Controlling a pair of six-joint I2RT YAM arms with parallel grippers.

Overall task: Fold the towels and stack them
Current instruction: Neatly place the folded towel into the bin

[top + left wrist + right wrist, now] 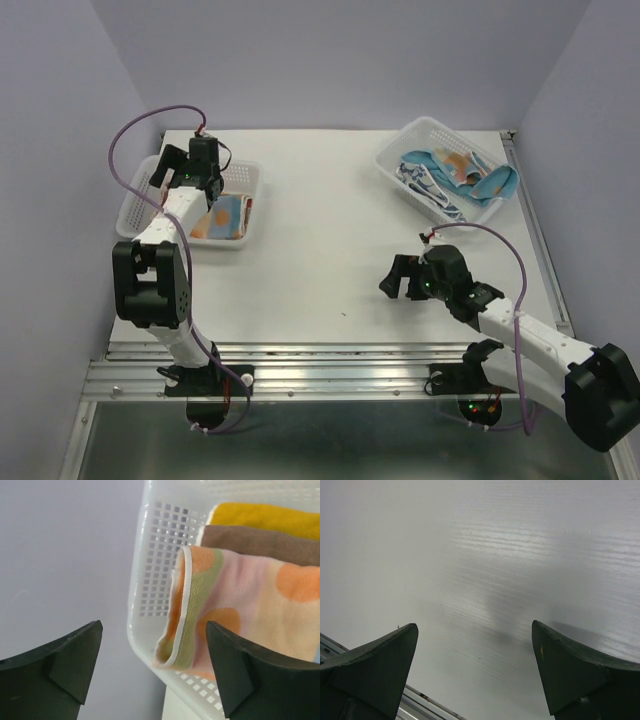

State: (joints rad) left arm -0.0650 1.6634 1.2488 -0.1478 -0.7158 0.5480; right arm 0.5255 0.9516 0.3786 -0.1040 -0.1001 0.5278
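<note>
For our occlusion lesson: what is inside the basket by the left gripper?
A pastel dotted towel, a brown towel and a mustard towel show, folded. The basket floor beneath them is hidden.

On the table there were two white perforated baskets: the first basket near the far left corner and the second basket near the far right corner. The first basket held three folded towels: one yellow towel, one brown towel and one pastel towel with orange dots. In the second basket at least two loose towels could be counted, one blue-white towel and one teal and orange towel; if more lay under them could not be told. There were two arms, the left arm and the right arm, and two grippers, the left gripper and the right gripper.
</note>
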